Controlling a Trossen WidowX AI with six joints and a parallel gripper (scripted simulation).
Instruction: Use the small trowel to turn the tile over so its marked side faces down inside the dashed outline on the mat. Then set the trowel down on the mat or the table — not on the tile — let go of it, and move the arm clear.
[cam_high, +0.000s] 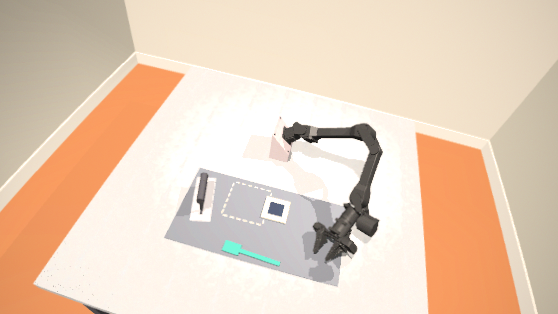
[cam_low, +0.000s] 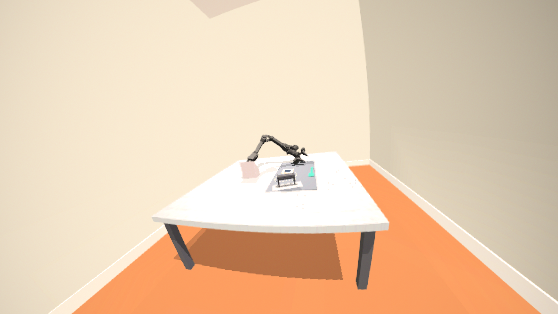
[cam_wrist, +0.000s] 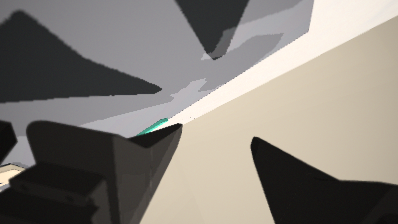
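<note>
A teal spatula (cam_high: 250, 253) (cam_low: 311, 172) lies flat near the front edge of the grey mat (cam_high: 305, 220) (cam_low: 306, 185); a sliver of it shows in the wrist view (cam_wrist: 154, 127). The white tile (cam_high: 276, 210) (cam_low: 287, 171) with its dark blue marked side up lies at the right edge of the dashed outline (cam_high: 231, 192), partly outside it. My gripper (cam_high: 327, 249) (cam_wrist: 216, 134) is open and empty, hanging low over the mat's right end, to the right of the spatula's handle tip.
A dark cylindrical tool (cam_high: 202, 190) rests on a white slab at the mat's left end. A pale pink block (cam_high: 278, 141) (cam_low: 248, 169) stands by the arm's base behind the mat. The white table's front edge (cam_high: 150, 295) lies just beyond the mat.
</note>
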